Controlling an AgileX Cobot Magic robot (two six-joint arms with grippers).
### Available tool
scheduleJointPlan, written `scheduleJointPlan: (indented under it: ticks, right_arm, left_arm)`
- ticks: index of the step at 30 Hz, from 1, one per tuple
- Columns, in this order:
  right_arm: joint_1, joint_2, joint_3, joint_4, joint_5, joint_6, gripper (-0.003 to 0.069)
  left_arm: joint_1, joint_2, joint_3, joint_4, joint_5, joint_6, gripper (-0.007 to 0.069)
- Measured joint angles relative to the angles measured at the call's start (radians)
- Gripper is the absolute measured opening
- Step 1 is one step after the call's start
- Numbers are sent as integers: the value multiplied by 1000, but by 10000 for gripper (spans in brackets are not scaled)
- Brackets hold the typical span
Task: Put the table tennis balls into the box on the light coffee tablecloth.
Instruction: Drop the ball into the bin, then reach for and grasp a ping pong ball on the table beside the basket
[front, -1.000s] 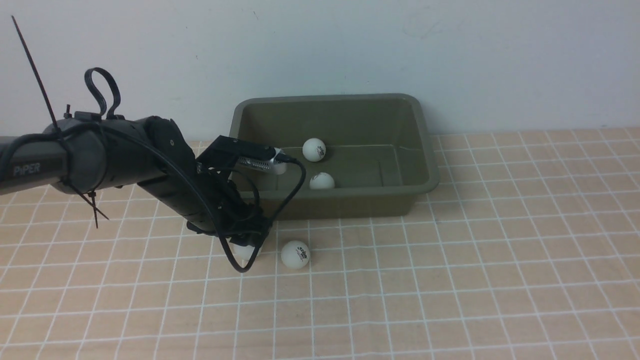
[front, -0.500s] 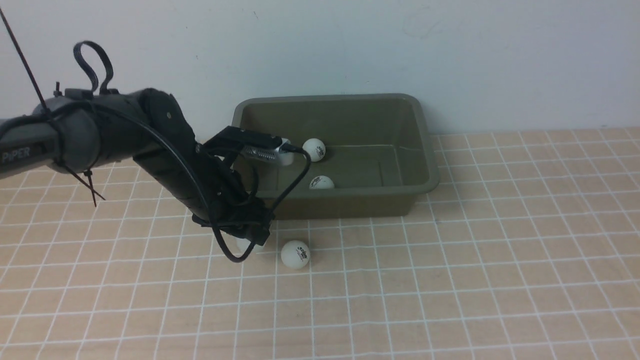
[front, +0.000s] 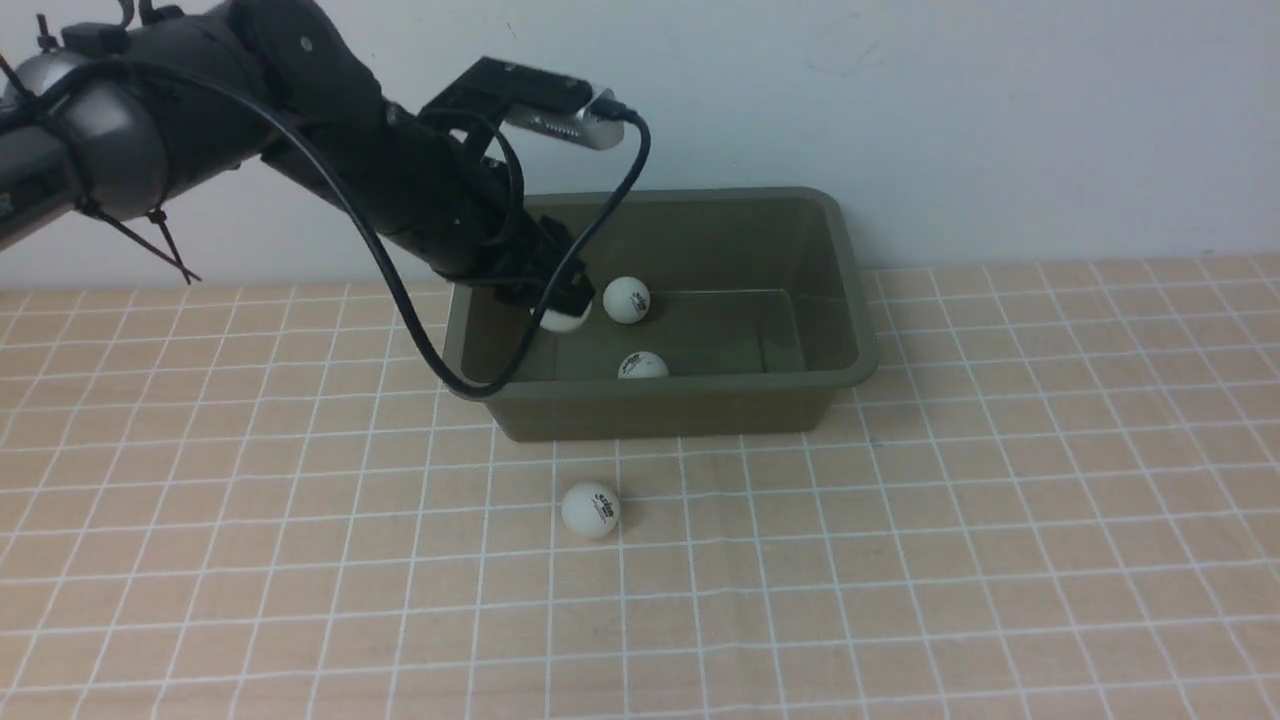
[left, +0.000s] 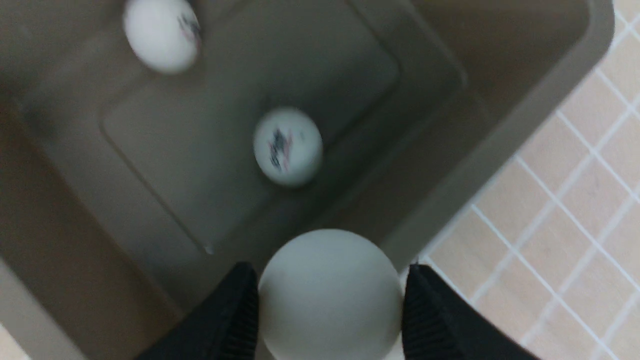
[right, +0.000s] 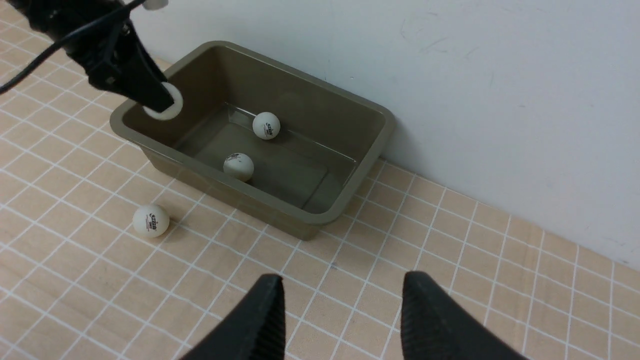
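Front view: my left gripper (front: 562, 290) is up over the left end of the box (front: 660, 390), two balls (front: 627, 300) inside, one ball (front: 591, 510) on the tablecloth (front: 900, 580) in front; left wrist view: I have a white ball (left: 331, 295) pinched between both fingertips; right wrist view: my right gripper (right: 344, 310) is spread apart, grasping nothing, box and loose ball beyond it

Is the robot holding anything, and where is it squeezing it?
Yes: the left gripper holds a white ball, pinched by its two opposite sides. The right gripper holds nothing.
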Motion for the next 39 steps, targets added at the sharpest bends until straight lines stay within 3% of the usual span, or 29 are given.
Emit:
scheduleJointPlan:
  ticks: [3,8,10,13,20,28,31,39]
  right_arm:
    - [0,0,0,0,0,0,305]
    - [0,0,0,0,0,0,305]
    - [0,0,0,0,0,0,305]
    - [0,0,0,0,0,0,305]
    - [0,0,0,0,0,1,305]
    - [0,0,0,0,0,1,305]
    - [0,0,0,0,2,1,305]
    - [0,0,0,0,15,1,305]
  left_arm:
    - [0,53,-64,-2,-25,34,300]
    - [0,126,-119,-2,-25,31,392]
    - [0,146,-144,3,17,4,451]
    - [0,140,-186,23,116,-19,458]
    - [0,21,-332,78,388,-264,368]
    - [0,-54,-349,134,427,-396,233]
    - [-9,-94,-287,149,426,-451,206]
    - [-106,-258,-7,177,426,-466,204]
